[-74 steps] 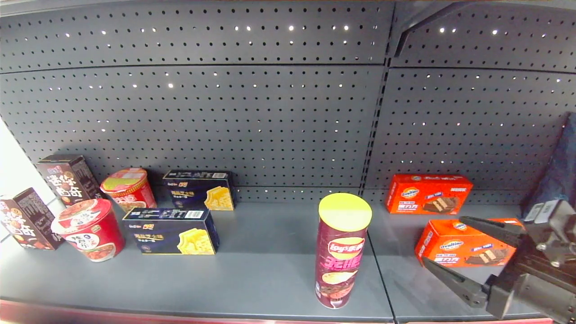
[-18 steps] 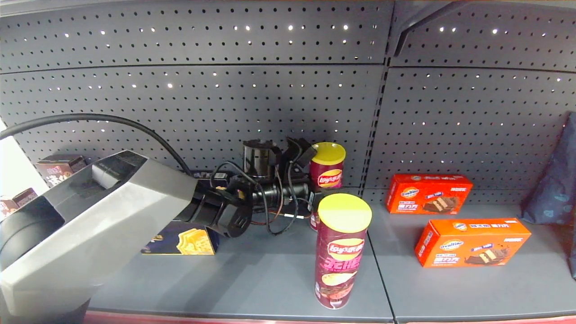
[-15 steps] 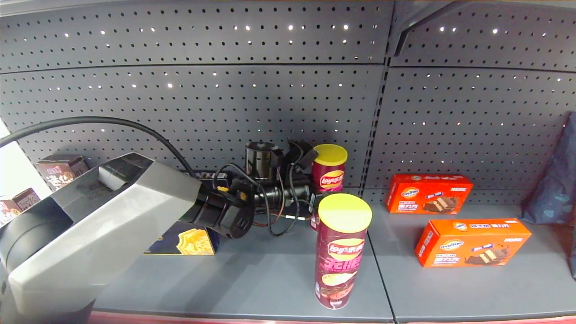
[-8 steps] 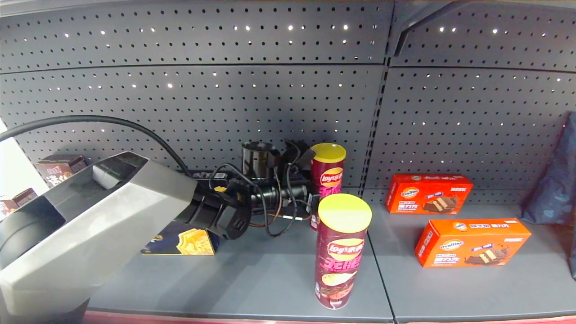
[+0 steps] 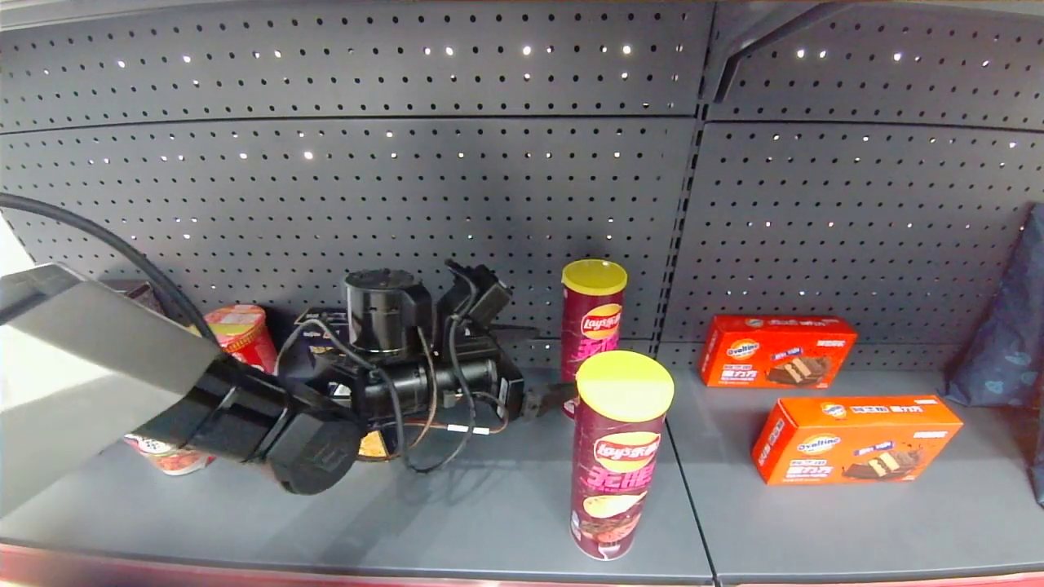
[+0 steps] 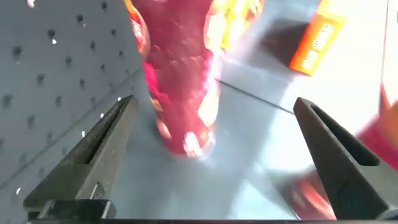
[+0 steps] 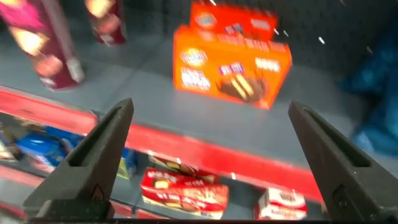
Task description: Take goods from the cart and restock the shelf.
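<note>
The rear chip can (image 5: 593,326) is standing upright at the back of the shelf (image 5: 489,505), just beside the pegboard back panel (image 5: 408,204), its yellow lid on and a round red-and-yellow logo facing out over pink lettering. Directly in front of it the front chip can (image 5: 620,456) is standing near the shelf's edge, wearing the same maroon wrapper, logo and yellow lid. The left gripper (image 6: 212,106) is hanging low beside the rear can with its fingers spread wide apart. In the left wrist view the can is sitting blurred in the gap ahead of them, gripped by neither. Whether the nearer fingertip is brushing the can's base I cannot tell. To the right, the rear orange box (image 5: 775,350) and the front orange box (image 5: 856,436) are lying flat and shut, each carrying an oval logo and a picture of chocolate wafers. A dark blue bag (image 5: 1007,342) is leaning at the far right, and a red noodle cup (image 5: 241,338) is peeking out behind the left arm. The right gripper (image 7: 210,104) is hovering open out in front of the shelf's red edge, above a lower shelf (image 7: 112,140) of blue and red packets whose print is too blurred to read.
</note>
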